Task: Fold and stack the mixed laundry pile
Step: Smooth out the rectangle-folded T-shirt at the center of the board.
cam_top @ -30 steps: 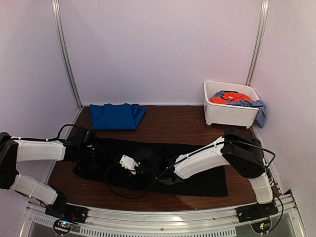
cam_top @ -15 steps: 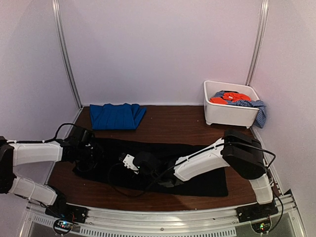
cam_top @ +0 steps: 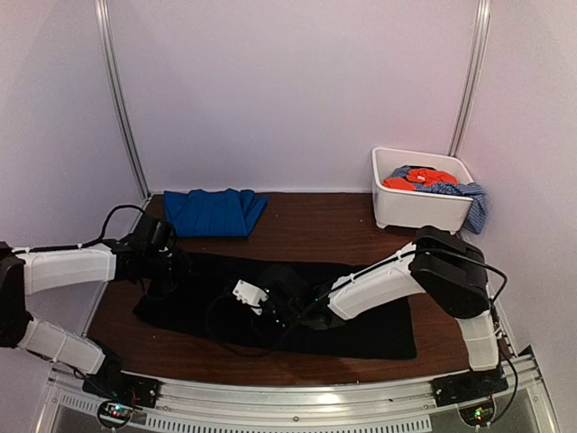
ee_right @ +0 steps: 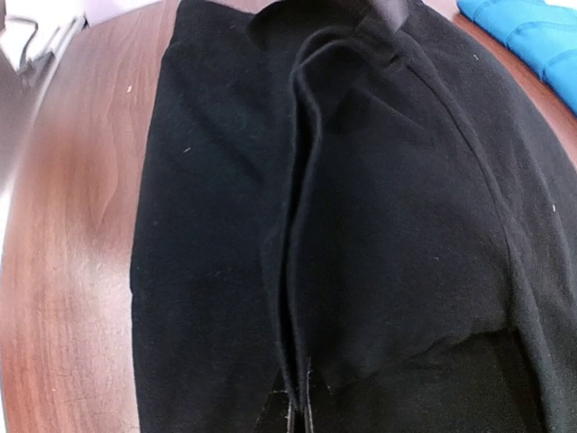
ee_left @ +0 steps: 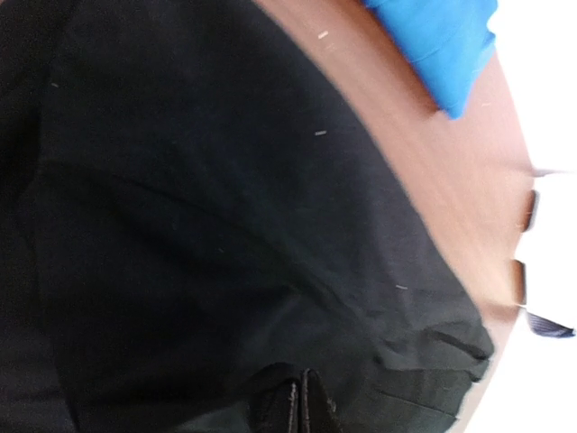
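A large black garment [cam_top: 361,311] lies spread along the front of the table. My left gripper [cam_top: 165,269] is at its left end, and in the left wrist view it [ee_left: 302,406] is shut with black cloth [ee_left: 225,225] bunched at the tips. My right gripper [cam_top: 270,311] is over the garment's middle. In the right wrist view it [ee_right: 302,410] is shut on a raised ridge of the black cloth [ee_right: 406,225]. A royal-blue garment [cam_top: 212,213] lies folded at the back left. An orange-red garment [cam_top: 419,178] and a blue-white speckled one [cam_top: 469,200] sit in the tub.
A white plastic tub [cam_top: 419,212] stands at the back right, with speckled cloth hanging over its right rim. White walls with metal posts close the table at the back and sides. Bare brown wood [cam_top: 315,225] shows between the blue garment and the tub.
My right gripper has gone from open to shut, pinching a ridge of the black garment. My left gripper has moved back and slightly up, still shut on the cloth.
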Tool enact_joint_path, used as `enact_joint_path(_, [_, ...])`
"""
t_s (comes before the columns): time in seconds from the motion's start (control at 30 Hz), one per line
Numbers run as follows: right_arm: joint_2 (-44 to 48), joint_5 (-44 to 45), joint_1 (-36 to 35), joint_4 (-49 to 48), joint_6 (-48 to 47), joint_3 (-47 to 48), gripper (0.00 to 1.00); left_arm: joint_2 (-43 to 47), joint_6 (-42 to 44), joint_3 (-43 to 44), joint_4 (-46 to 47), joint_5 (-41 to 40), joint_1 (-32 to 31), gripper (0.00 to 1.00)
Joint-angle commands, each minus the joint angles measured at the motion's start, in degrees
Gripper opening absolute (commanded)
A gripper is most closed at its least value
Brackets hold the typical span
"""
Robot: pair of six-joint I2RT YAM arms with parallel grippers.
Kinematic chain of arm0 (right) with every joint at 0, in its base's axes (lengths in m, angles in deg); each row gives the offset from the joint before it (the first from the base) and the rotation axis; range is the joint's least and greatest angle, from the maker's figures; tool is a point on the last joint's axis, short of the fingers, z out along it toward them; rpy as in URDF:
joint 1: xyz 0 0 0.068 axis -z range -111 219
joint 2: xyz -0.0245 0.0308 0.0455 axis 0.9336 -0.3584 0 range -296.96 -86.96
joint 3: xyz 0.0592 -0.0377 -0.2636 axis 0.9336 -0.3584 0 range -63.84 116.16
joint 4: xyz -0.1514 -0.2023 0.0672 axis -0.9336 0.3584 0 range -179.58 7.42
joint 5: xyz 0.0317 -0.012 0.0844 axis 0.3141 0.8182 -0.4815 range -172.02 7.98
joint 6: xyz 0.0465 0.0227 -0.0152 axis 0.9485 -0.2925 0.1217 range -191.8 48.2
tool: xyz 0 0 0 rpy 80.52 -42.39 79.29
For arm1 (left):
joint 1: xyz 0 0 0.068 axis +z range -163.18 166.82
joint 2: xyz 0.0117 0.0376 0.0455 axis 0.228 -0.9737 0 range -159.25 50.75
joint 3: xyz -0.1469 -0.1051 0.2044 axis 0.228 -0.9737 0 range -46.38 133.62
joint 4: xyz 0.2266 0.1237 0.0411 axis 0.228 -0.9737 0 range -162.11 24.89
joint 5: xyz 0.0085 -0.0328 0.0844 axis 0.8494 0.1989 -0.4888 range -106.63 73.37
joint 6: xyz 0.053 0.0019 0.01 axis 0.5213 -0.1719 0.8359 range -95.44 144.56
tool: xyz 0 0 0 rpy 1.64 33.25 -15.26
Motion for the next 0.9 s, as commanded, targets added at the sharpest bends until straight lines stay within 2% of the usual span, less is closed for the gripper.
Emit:
enact_joint_path(0.0, [2.04, -9.16, 2.88, -2.50, 7.07, -1.33, 0.00, -7.30, 5.07, 3.64, 1.68, 1.42, 0.38, 0.03])
enact_joint_path(0.1, [2.00, -11.60, 4.51, -3.16, 10.05, -2.01, 0.00, -9.91, 8.37, 5.46, 1.61, 1.04, 0.38, 0.19])
enact_joint_path(0.17, [1.69, -13.33, 5.56, -3.01, 11.90, -1.95, 0.00, -9.39, 9.42, 5.77, 0.90, -1.36, 0.59, 0.24])
enact_joint_path(0.23, [1.32, -15.03, 6.39, -3.42, 13.71, -2.12, 0.00, -7.59, 10.72, 6.17, -0.43, -6.04, 0.73, 0.28])
enact_joint_path(0.33, [0.90, -17.05, 7.01, -3.99, 15.82, -2.32, 0.03, -3.69, 14.41, 7.50, -3.05, -10.68, 1.53, 0.45])
enact_joint_path(0.43, [1.15, -17.97, 7.11, -4.11, 16.74, -3.02, 0.06, 0.51, 18.34, 8.81, -6.70, -12.01, 3.33, 0.58])
enact_joint_path(0.47, [1.46, -18.14, 7.13, -4.16, 16.89, -3.49, 0.11, 1.85, 19.52, 8.79, -7.96, -11.90, 4.29, 0.63])
enact_joint_path(0.57, [3.50, -17.99, 7.60, -3.38, 16.92, -5.29, 0.42, 4.94, 23.65, 8.08, -8.81, -8.87, 5.86, 0.77])
enact_joint_path(0.63, [5.68, -17.77, 8.19, -2.58, 16.79, -6.68, 0.54, 5.47, 25.65, 7.49, -7.85, -3.77, 5.83, 0.83])
enact_joint_path(0.73, [8.98, -19.64, 9.98, -0.70, 17.37, -8.03, 0.62, 4.90, 27.10, 6.03, -6.16, 5.34, 5.49, 0.87])
enact_joint_path(0.87, [13.46, -19.81, 13.17, 2.61, 16.86, -9.81, 0.65, 5.86, 28.50, 4.78, -5.80, 4.19, 1.45, 0.88])
